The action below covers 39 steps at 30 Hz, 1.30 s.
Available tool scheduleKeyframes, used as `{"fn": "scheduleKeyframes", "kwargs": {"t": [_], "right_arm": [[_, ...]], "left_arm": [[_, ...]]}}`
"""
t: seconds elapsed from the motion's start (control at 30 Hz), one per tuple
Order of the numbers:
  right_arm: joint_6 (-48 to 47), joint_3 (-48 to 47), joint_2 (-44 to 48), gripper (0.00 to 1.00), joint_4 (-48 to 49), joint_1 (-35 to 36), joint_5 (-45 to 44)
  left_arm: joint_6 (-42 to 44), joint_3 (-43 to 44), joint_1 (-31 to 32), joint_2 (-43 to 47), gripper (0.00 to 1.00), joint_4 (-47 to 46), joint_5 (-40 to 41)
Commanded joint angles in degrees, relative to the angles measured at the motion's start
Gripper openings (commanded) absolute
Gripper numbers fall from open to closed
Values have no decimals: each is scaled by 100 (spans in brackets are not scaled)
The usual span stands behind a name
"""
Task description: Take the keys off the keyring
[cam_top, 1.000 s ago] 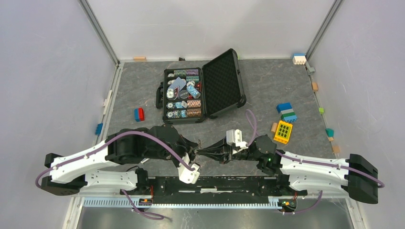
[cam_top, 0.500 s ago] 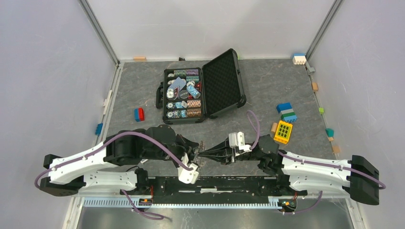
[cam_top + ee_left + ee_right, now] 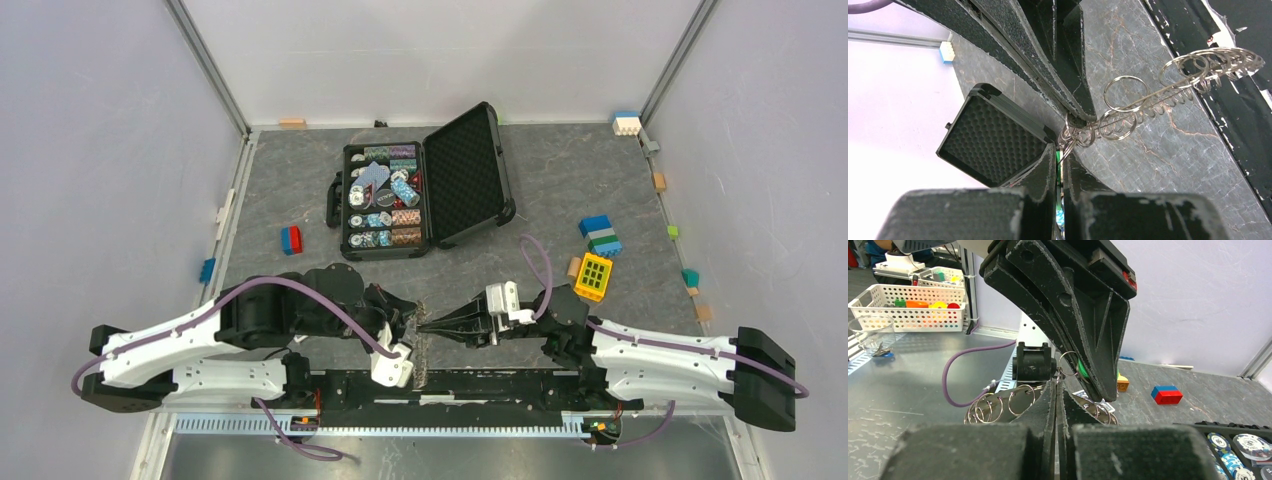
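Two claws were clamped: left claw [image 3: 1063, 155] on the green key [image 3: 1080, 367], right claw [image 3: 1057, 390] maybe on the stiff, slippery keyring [image 3: 1153, 100], best pinched close by.

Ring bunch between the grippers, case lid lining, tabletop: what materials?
Ring bunch: probably steel wire, polished; thin silver loops with sharp glints. Case lid lining: black foam, matte; egg-crate dimples. Tabletop: grey with marble-like veins, dull sheen; stone or printed laminate, cannot tell.
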<state>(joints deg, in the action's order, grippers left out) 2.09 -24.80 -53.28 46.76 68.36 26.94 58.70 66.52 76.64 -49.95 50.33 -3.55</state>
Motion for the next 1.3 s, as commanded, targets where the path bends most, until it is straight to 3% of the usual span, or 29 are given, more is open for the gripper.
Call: {"fn": "scheduleKeyframes", "kwargs": {"t": [0.0, 0.43, 1.27], "right_arm": [[-15, 60, 173, 0, 560, 2, 223], [56, 193, 267, 0, 868, 1, 160], [836, 161, 43, 0, 878, 0, -1273]], "left_arm": [[-293, -98, 25, 138, 2, -384, 3], [-463, -254, 26, 278, 2, -514, -40], [-549, -298, 26, 246, 2, -713, -212]]}}
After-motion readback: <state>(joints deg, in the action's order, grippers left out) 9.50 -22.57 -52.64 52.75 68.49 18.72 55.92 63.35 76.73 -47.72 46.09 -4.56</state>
